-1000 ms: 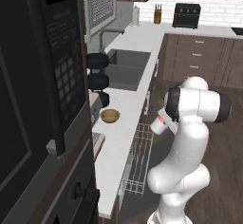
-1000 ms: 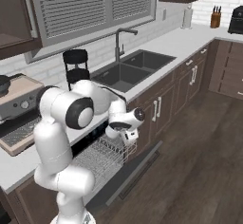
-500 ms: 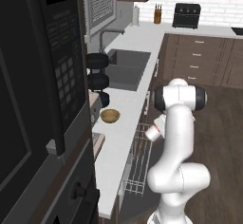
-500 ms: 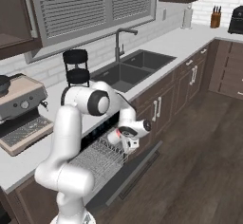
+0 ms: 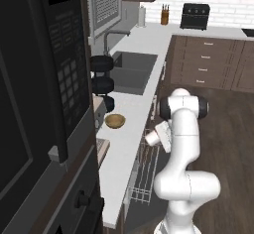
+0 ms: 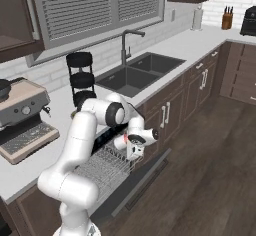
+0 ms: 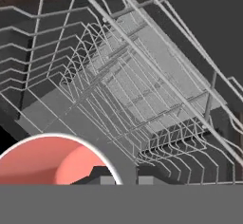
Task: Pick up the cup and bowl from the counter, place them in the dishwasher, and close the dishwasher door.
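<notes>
cup (image 7: 50,160): we see its red inside and white rim low in the hand view, right at the finger tips; from the left base view it is a small white shape (image 5: 152,138) at the end of the arm, over the pulled-out rack.
gripper (image 6: 134,147): jaws drawn nearly together, pinching the cup's wall; we judge the cup held, not yet set down.
rack (image 7: 142,90): white wire, slid out over the open dishwasher door (image 6: 142,180); tines run in rows below the hand.
step in hand: we read it as lowering the cup into the rack. we would bring it down between tine rows, keep it level, and let go only once its base rests on the wire, so it does not tip or fall through.
bowl (image 5: 114,121): tan, on the counter (image 5: 134,129) near the black stacked rounds (image 5: 102,74); well apart from the gripper, its turn comes after.
arm pose: upper links rise from the base, elbow high by the counter edge, forearm folded down, wrist angled toward the rack.
</notes>
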